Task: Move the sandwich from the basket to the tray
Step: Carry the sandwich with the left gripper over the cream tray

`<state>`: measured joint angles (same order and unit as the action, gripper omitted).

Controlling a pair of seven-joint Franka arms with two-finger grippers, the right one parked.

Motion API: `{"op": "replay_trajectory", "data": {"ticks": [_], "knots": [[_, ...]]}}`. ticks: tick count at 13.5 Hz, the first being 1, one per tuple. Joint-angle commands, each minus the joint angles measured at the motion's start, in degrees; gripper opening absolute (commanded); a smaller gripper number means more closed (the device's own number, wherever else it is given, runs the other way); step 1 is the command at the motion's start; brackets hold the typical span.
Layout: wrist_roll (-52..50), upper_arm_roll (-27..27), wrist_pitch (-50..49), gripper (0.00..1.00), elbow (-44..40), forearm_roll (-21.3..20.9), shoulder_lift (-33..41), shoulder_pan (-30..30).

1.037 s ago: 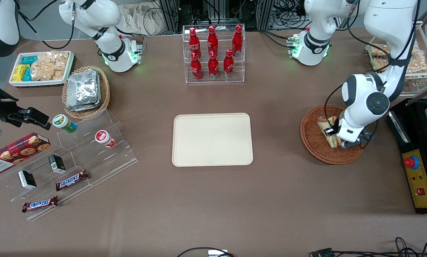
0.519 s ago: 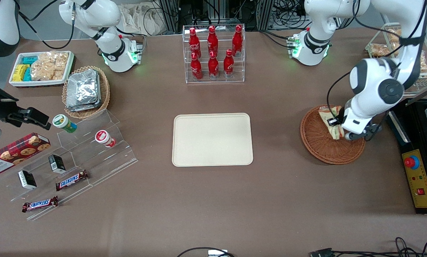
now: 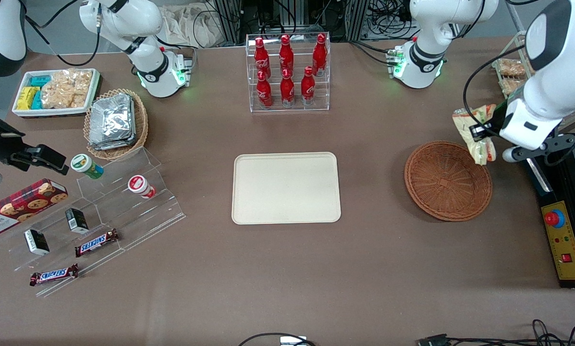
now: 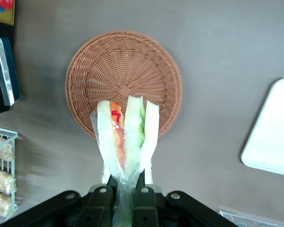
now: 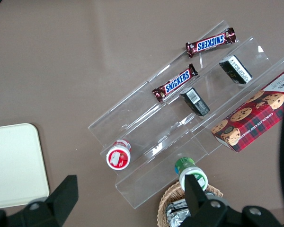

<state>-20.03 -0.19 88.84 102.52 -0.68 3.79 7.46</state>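
Observation:
My left gripper [image 3: 485,129] is shut on the sandwich [image 3: 474,134], a wrapped wedge of white bread with green and pink-orange filling. It holds the sandwich high in the air, above the basket's rim farthest from the front camera. In the left wrist view the fingers [image 4: 142,189] pinch the sandwich [image 4: 128,137] by its wrap. The round reddish-brown basket [image 3: 447,180] sits on the table with nothing in it; it also shows in the left wrist view [image 4: 123,80]. The beige tray [image 3: 286,188] lies mid-table, bare, toward the parked arm's end from the basket; it also shows in the left wrist view [image 4: 272,137].
A clear rack of red bottles [image 3: 287,72] stands farther from the front camera than the tray. A black control box [image 3: 563,235] and a wire rack of snack bags [image 3: 510,77] stand at the working arm's end. A clear stepped display [image 3: 100,216] is at the parked arm's end.
My gripper has lifted the sandwich out of the basket and carried it up and away from the front camera. The basket now holds nothing.

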Motion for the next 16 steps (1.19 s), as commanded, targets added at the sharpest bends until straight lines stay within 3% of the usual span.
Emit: {"op": "replay_trajectory", "data": {"ticks": [1, 3, 7, 9, 13, 16], "knots": [[-0.53, -4.62, -4.99, 0.00, -10.91, 2.07, -6.15, 0.19], [-1.93, -11.37, -5.43, 0.00, -15.75, 2.78, -9.75, 0.19], [-22.29, -27.73, -4.12, 0.00, -26.20, 1.64, -23.35, 0.19], [-25.66, -32.57, -0.10, 0.00, -26.76, -3.69, -27.59, 0.19], [-27.16, -32.68, 16.50, 0.00, -17.91, -7.31, -33.31, 2.12], [-31.36, -32.68, 24.42, 0.00, -15.16, -14.34, -39.71, 3.26]]}}
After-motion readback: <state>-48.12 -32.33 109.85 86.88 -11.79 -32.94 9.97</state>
